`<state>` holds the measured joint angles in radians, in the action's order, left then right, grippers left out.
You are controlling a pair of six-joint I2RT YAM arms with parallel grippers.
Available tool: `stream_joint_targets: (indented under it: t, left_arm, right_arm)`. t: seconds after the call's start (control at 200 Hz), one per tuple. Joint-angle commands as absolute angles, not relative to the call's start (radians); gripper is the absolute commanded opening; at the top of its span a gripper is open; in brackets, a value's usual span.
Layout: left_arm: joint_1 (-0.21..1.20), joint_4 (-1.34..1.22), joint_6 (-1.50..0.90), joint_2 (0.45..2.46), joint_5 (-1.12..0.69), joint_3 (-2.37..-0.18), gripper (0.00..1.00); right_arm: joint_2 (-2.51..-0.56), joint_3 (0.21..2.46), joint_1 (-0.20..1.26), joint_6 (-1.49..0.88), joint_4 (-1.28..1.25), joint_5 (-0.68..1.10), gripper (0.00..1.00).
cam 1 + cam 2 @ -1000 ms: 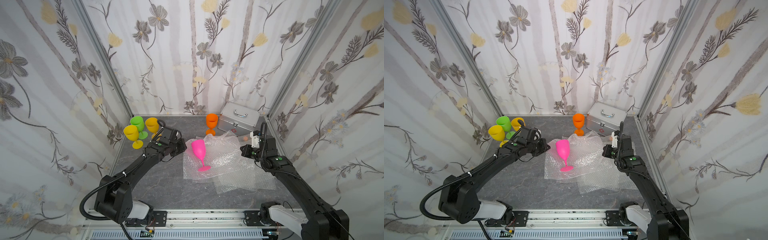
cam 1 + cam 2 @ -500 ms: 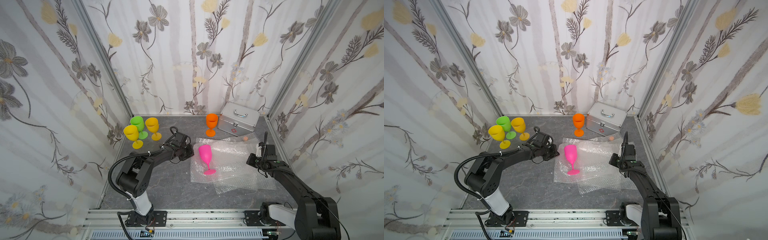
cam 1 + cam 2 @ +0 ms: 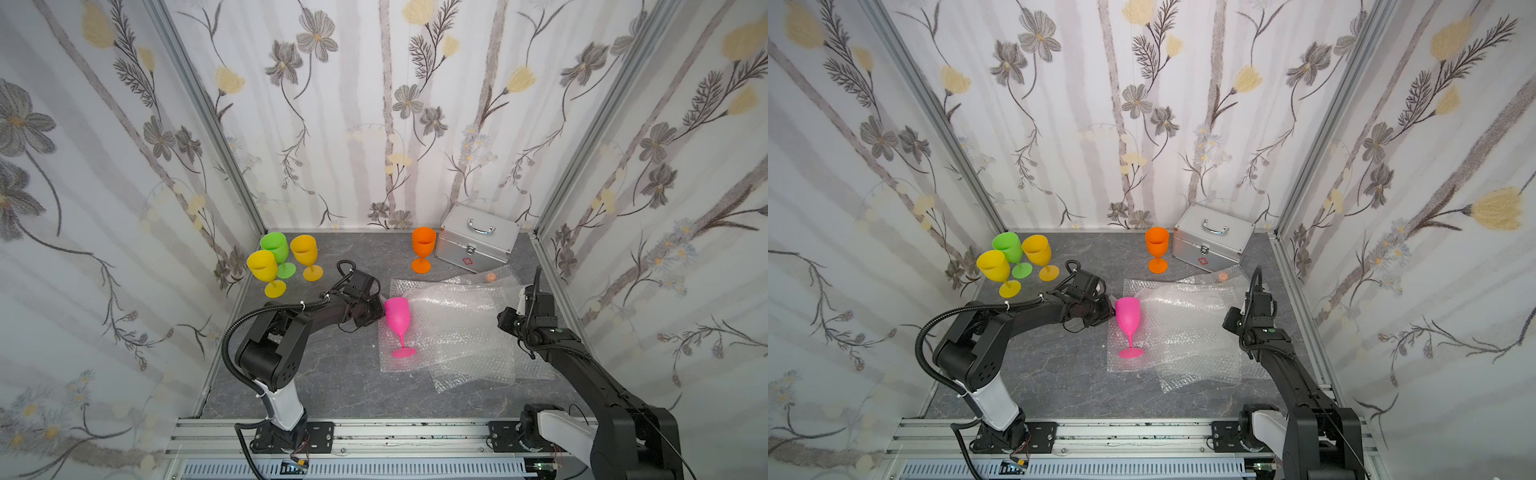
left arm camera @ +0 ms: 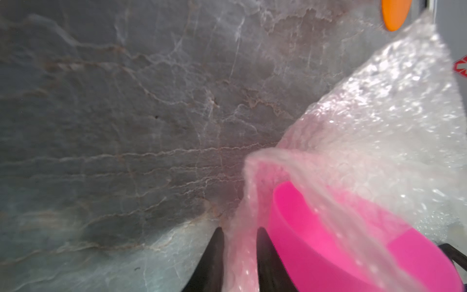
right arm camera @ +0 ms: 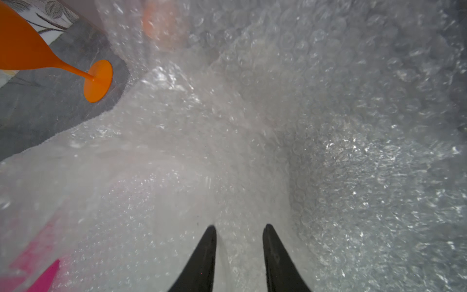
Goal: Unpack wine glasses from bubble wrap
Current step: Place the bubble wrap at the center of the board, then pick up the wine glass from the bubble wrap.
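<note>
Table: grey marbled top [image 3: 332, 374]; everything listed stands or lies on it.
Bubble wrap: clear sheets [image 3: 457, 332], overlapping and spread flat over the right half. One sheet humps up between the two grippers.
Pink goblet: on the left edge of the wrap [image 3: 398, 316], lying on its side. Long axis about level, mouth towards the far wall, foot towards the near rail. A flap of wrap drapes over its rim.
Right gripper: low over the right side of the wrap [image 5: 240, 226]. Fingers part-way apart, with wrap showing through the gap.
Left gripper: just beside the pink bowl, on its left [image 4: 239, 229]. Fingers narrowly parted with a fold of wrap filling the gap. Whether they pinch it cannot be told.
Yellow goblet: far left [image 3: 262, 266], upright, mouth up.
Green goblet: behind the yellow one [image 3: 275, 245], upright.
Amber goblet: just right of the green one [image 3: 304, 249], upright.
Orange goblet: far centre [image 3: 424, 242], upright, apart from the wrap.
Silver case: far right corner [image 3: 478, 243], just beside the orange goblet.
</note>
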<state>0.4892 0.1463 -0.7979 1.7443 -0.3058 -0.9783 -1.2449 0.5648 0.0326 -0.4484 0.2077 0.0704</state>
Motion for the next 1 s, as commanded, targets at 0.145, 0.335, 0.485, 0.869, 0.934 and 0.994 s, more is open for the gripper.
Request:
stream_joint_targets:
  t: [0.145,0.335,0.485,0.869,0.934,0.994]
  left_arm:
    - [0.489,0.238,-0.762,1.64,-0.253,-0.986,0.32]
    - [0.489,0.268,-0.755,1.572,-0.277,-0.985,0.39]
    - [0.483,0.283,-0.735,1.546,-0.295,-0.987,0.43]
    - [0.497,0.198,-0.752,1.534,-0.446,-0.919,0.44]
    - [0.526,0.182,-0.758,1.54,-0.464,-0.903,0.44]
    - [0.553,0.171,-0.763,1.548,-0.473,-0.891,0.44]
  right_arm:
    - [-1.143,0.625,0.032,-0.433,0.24,0.064,0.41]
    - [-1.102,0.686,0.061,-0.42,0.265,0.125,0.41]
    - [-1.159,0.716,0.158,-0.412,0.247,0.228,0.41]
    - [-1.494,0.799,0.503,-0.486,0.034,0.384,0.42]
    - [-1.535,0.818,0.516,-0.49,0.015,0.402,0.43]
    - [-1.567,0.835,0.527,-0.49,0.007,0.418,0.43]
